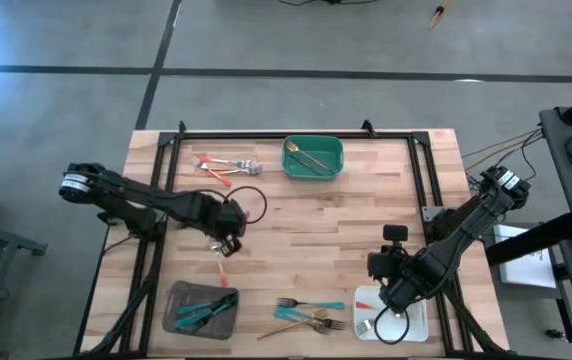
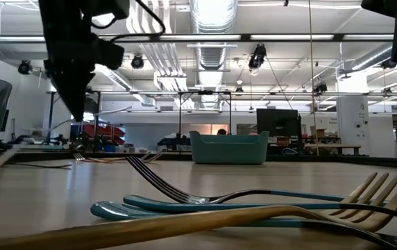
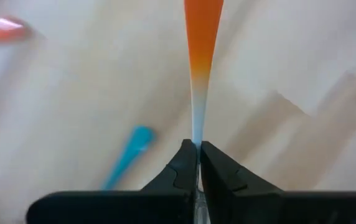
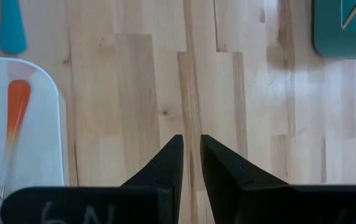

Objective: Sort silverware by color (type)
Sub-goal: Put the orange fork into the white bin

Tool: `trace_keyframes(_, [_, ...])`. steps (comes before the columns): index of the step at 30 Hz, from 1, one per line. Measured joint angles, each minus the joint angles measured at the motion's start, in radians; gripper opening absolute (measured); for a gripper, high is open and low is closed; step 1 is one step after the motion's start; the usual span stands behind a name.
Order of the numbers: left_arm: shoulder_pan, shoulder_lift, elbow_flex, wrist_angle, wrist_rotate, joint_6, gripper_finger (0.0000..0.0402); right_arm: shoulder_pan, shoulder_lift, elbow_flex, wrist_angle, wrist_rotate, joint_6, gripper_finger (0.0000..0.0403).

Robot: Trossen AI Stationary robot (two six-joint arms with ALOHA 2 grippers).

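Orange-handled utensil, teal-handled forks, gold fork, green tray, grey tray, white tray, pale wood table

My desk reads as pale butcher-block wood, jointed strips with a matt, smooth face. I see the green bin as smooth plastic with a soft sheen. The orange-handled utensil looks like glossy plastic fading to a bright metal neck. The left pincer fingers look matt black. The gold fork shines like brushed metal.
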State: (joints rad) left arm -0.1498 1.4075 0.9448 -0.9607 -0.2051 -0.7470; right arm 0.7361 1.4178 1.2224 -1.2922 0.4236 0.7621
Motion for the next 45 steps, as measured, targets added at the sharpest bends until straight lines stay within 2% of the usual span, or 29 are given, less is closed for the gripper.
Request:
trace_keyframes(6, [0.041, 0.0, 0.061, -0.201, -0.234, -0.063, 0.0, 0.0, 0.0, 0.0, 0.0, 0.026, 0.058, 0.0047])
trace_keyframes(9, [0.057, -0.006, 0.079, -0.206, -0.262, -0.089, 0.0, 0.0, 0.0, 0.0, 0.0, 0.031, 0.088, 0.0047])
trace_keyframes(12, [0.048, -0.022, 0.104, -0.064, -0.223, -0.035, 0.0, -0.003, 0.0, 0.0, 0.0, 0.115, 0.148, 0.0047])
trace_keyframes(16, [0.039, -0.036, 0.139, 0.251, -0.172, 0.073, 0.0, -0.034, 0.0, 0.0, 0.0, 0.376, 0.334, 0.0047])
trace_keyframes(20, [0.039, -0.034, 0.176, 0.534, -0.17, 0.136, 0.0, -0.113, -0.009, 0.0, 0.0, 0.6, 0.585, 0.0047])
trace_keyframes(22, [0.04, -0.026, 0.198, 0.63, -0.17, 0.15, 0.0, -0.164, -0.016, 0.0, 0.008, 0.663, 0.712, 0.0048])
trace_keyframes(24, [0.04, -0.008, 0.224, 0.657, -0.171, 0.151, 0.0, -0.212, -0.022, 0.0, 0.041, 0.677, 0.783, 0.005])
trace_keyframes(27, [0.04, 0.033, 0.261, 0.648, -0.191, 0.096, 0.0, -0.263, -0.031, -0.001, 0.149, 0.675, 0.71, 0.0061])
trace_keyframes(34, [0.041, 0.167, 0.353, 0.635, -0.198, 0.054, 0.0, -0.342, -0.051, -0.001, 0.606, 0.622, 0.265, 0.0119])
trace_keyframes(36, [0.041, 0.196, 0.379, 0.618, -0.198, 0.049, 0.0, -0.364, -0.054, 0.003, 0.675, 0.612, 0.242, 0.0134])
trace_keyframes(39, [0.038, 0.222, 0.412, 0.59, -0.202, 0.037, 0.0, -0.396, -0.057, 0.018, 0.694, 0.598, 0.302, 0.015])
trace_keyframes(45, [0.031, 0.223, 0.439, 0.594, -0.25, 0.031, 0.0, -0.43, -0.061, 0.032, 0.708, 0.594, 0.363, 0.0155])
